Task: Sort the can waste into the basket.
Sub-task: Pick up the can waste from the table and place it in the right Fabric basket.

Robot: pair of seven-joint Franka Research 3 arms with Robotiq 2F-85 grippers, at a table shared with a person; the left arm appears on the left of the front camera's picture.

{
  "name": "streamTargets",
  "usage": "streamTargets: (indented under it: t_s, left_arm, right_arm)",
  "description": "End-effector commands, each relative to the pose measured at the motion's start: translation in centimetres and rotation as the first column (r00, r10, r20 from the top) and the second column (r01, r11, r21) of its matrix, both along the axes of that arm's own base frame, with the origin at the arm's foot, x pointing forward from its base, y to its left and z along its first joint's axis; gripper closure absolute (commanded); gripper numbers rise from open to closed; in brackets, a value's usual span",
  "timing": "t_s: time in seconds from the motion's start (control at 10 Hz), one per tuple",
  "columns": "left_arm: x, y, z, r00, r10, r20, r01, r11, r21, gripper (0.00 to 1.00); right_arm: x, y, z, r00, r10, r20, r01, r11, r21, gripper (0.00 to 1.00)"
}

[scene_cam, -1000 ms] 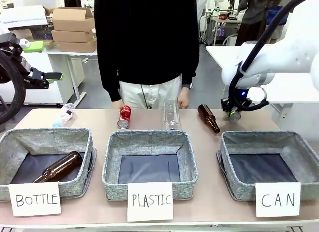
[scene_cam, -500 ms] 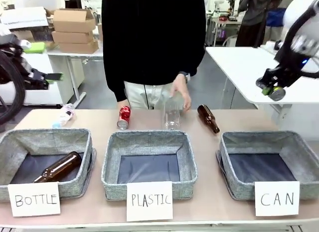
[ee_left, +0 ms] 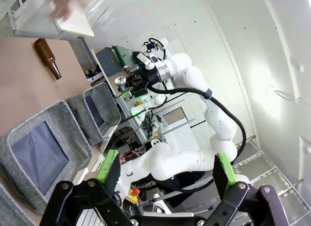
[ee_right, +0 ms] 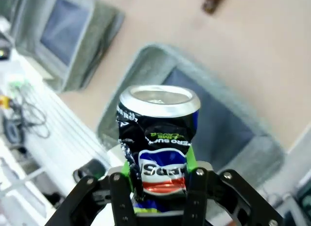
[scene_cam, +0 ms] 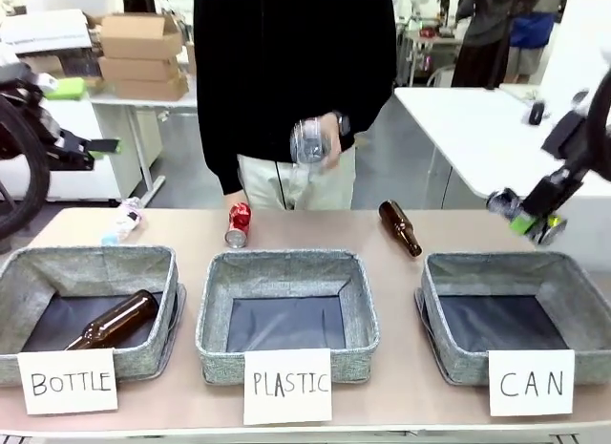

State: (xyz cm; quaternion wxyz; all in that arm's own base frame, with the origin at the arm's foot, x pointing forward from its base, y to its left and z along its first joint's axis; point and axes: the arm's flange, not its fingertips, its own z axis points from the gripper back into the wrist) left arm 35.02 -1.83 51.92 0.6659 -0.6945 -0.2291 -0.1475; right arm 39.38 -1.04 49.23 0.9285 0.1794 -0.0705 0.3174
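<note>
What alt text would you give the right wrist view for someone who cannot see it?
The right gripper grips a crushed dark blue can, silver end outward, between its green pads. Beyond it lies a grey fabric basket with a dark floor; a brown bottle lies on the tan table farther off.

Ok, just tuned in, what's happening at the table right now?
The right gripper is shut on the crushed can and holds it in the air above the CAN basket, not yet dropped. The left gripper hangs open off to the side, holding nothing. The person's hand has a clear plastic bottle lifted off the table. The red can and a brown bottle lie on the table beyond the baskets; a second brown bottle is in the BOTTLE basket.
</note>
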Motion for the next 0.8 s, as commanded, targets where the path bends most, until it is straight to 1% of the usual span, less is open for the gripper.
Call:
streamTargets:
  t_s: [0.0,0.3,0.4,0.5,0.7]
  left_arm:
    - [-0.13,-0.22,0.04,1.0,0.002,0.024,-0.001,1.0,-0.026,0.0]
    - [-0.13,-0.22,0.04,1.0,0.002,0.024,-0.001,1.0,-0.026,0.0]
    - [-0.13,-0.22,0.04,1.0,0.002,0.024,-0.001,1.0,-0.026,0.0]
    - [-0.13,-0.22,0.04,1.0,0.002,0.024,-0.001,1.0,-0.026,0.0]
    - [-0.13,-0.22,0.04,1.0,0.002,0.024,-0.001,1.0,-0.026,0.0]
  right_arm:
    - [-0.98,-0.36,-0.84,0.998,0.012,0.06,-0.015,0.999,0.052,1.0]
    - [-0.32,-0.76,-0.75,0.998,0.019,0.053,-0.022,0.999,0.048,1.0]
    - [-0.07,-0.78,-0.63,0.998,0.041,0.055,-0.043,0.999,0.033,1.0]
    - [-0.04,-0.73,-0.56,0.998,0.04,0.056,-0.042,0.999,0.026,0.02]
    - [-0.03,-0.67,-0.56,0.998,0.041,0.054,-0.043,0.999,0.033,0.0]
